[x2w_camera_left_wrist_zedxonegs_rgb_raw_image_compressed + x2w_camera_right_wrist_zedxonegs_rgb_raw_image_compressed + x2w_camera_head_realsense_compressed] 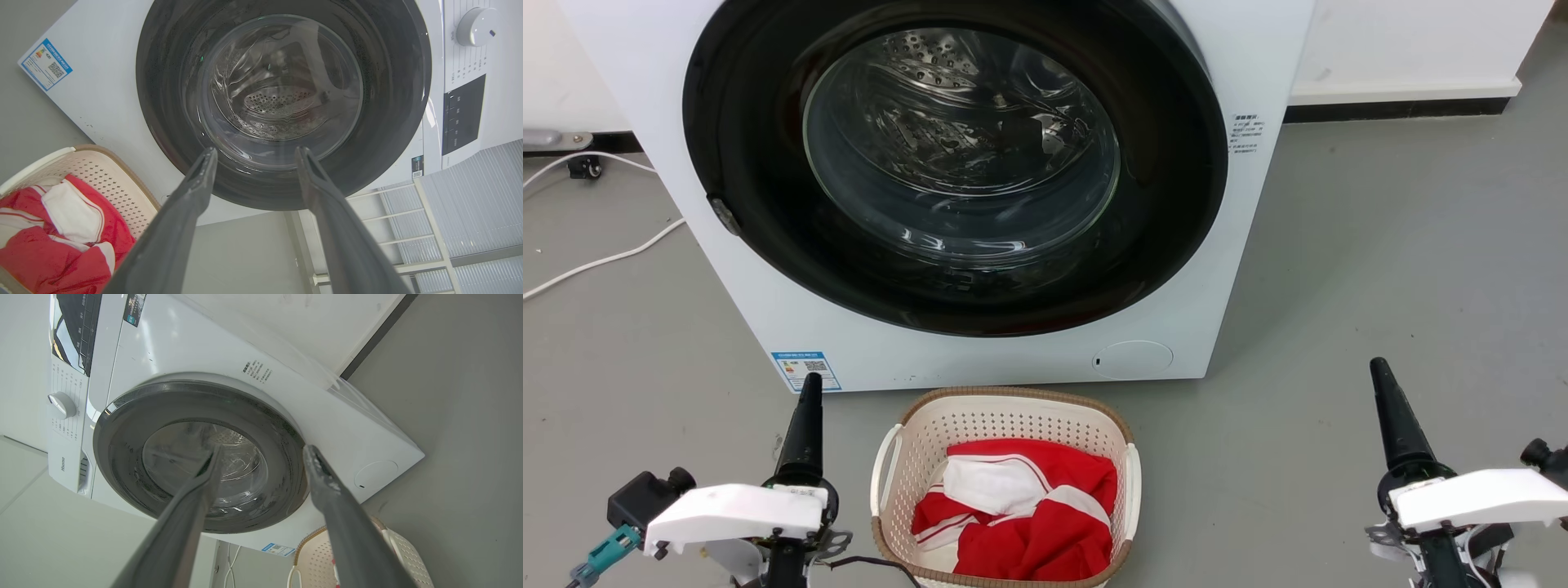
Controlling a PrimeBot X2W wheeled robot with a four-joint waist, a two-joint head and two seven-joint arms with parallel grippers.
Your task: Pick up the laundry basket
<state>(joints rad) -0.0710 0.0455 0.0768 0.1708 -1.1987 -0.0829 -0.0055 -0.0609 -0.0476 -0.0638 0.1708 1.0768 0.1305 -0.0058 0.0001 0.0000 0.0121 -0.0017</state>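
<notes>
Setting: laundry corner of a plain indoor room; whether it is a home or a test space cannot be told.

Evidence:
- White front-loading washing machine (pixel 768 310) on a grey floor (pixel 1405 269), backed by a white wall (pixel 1413 41) with dark skirting (pixel 1396 109).
- Round, dark-rimmed glass door (pixel 960 163), shut, with a perforated steel drum (pixel 278 102) behind it.
- Round selector dial (pixel 476 26) and dark control panel (pixel 461 116) on the machine's upper front.
- Blue energy label (pixel 805 370) at a lower front corner.
- Laundry basket (pixel 1013 393) on the floor just before the machine, holding a red-and-white garment (pixel 1029 523).
- White cable (pixel 596 263) lying on the floor beside the machine.
</notes>
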